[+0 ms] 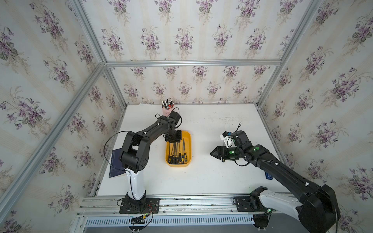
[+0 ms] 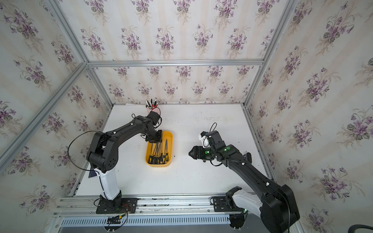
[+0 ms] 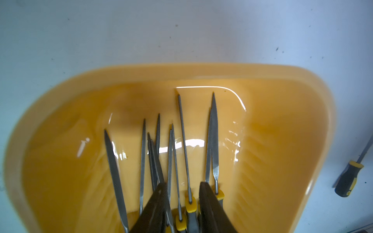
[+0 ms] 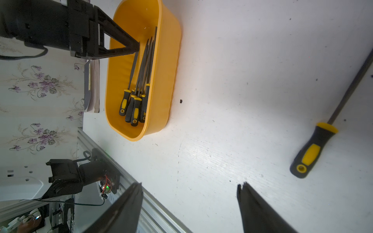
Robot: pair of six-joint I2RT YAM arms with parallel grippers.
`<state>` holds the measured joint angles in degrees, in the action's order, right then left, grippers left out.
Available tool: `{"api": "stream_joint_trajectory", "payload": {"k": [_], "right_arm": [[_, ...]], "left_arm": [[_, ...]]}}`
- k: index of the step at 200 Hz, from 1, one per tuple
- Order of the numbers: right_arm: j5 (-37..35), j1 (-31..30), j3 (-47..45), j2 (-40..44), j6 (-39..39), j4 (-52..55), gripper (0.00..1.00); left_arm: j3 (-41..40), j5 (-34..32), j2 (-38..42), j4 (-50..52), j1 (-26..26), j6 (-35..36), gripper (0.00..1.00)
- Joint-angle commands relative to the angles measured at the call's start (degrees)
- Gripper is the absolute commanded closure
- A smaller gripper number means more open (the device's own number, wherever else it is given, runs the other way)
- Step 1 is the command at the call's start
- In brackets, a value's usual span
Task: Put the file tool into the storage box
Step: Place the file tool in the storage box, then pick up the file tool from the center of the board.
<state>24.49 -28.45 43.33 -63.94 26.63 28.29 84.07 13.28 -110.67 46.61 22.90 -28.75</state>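
The yellow-orange storage box (image 1: 190,149) (image 2: 172,149) stands mid-table and holds several file tools (image 1: 177,153) (image 4: 141,80) with grey blades and black-and-yellow handles. My left gripper (image 1: 173,141) (image 3: 183,184) hangs over the box's far end. Its jaws stand a little apart and grip nothing, and the files lie on the box floor below them. One more file tool (image 4: 314,149) (image 3: 348,179) lies on the white table outside the box. My right gripper (image 1: 212,154) (image 4: 190,185) hovers open and empty to the right of the box, above bare table.
A pink pen cup (image 1: 166,110) stands at the back behind the left arm. A dark blue book (image 1: 116,163) lies at the table's left edge, and a small blue object (image 1: 268,176) at its right edge. Aluminium frame rails border the table.
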Motion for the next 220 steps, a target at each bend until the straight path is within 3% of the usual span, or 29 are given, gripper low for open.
{"api": "stream_joint_trajectory", "payload": {"k": [1,62,108,167,220], "right_arm": [[-2.48,0.06,0.02,0.4,-0.01,1.33,0.21],[-12.56,4.24,-0.22,-3.82,1.48,8.7,0.24],[-16.77,4.29,1.67,-11.92,0.9,9.82,0.32],[-18.66,4.21,5.03,-22.19,-1.33,6.45,0.39],[-22.71,4.15,6.47,-28.22,-2.46,6.62,0.59]], "left_arm": [[1.72,-0.04,1.52,1.41,-0.02,-0.19,0.63],[10.72,4.1,6.61,5.0,0.2,-0.69,0.56],[16.32,9.27,9.44,6.16,1.97,-0.55,0.51],[15.27,12.08,12.22,4.74,3.08,-2.29,0.5],[11.95,11.59,13.27,3.95,3.07,-2.54,0.49]]}}
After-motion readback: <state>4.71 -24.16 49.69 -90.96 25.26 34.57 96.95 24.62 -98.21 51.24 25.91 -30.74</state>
